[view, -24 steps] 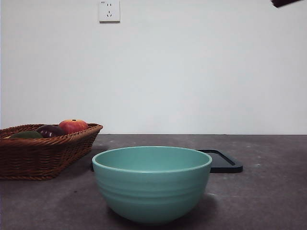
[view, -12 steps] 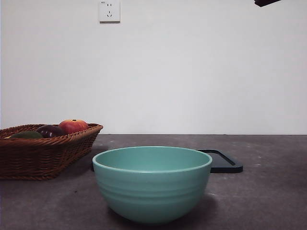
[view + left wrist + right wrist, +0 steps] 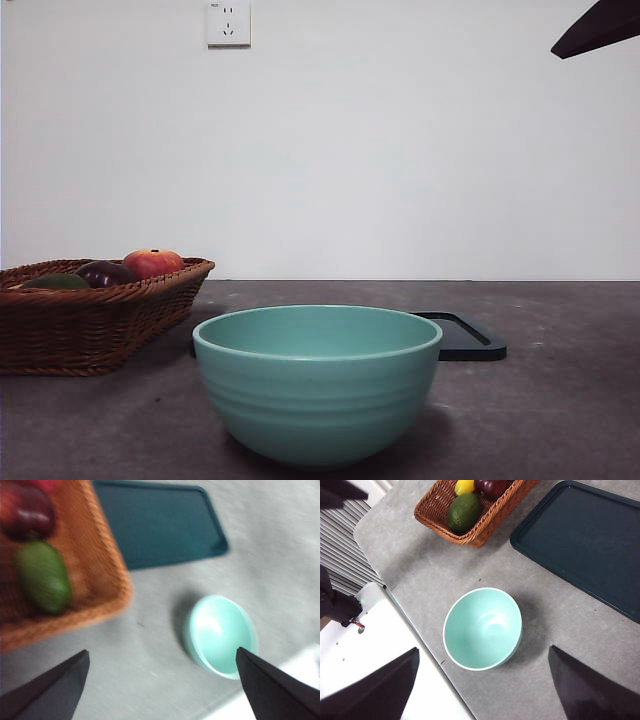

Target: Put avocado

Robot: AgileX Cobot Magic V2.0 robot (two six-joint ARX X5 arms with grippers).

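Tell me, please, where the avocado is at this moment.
The avocado lies in the wicker basket at the left of the front view, beside the dark purple fruit. No tool touches it.

Legible text, labels, brands, numbers: none. The wall socket (image 3: 228,22) carries a tiny mark at its upper corner, too small to read. No lettering shows on any other item in any view.
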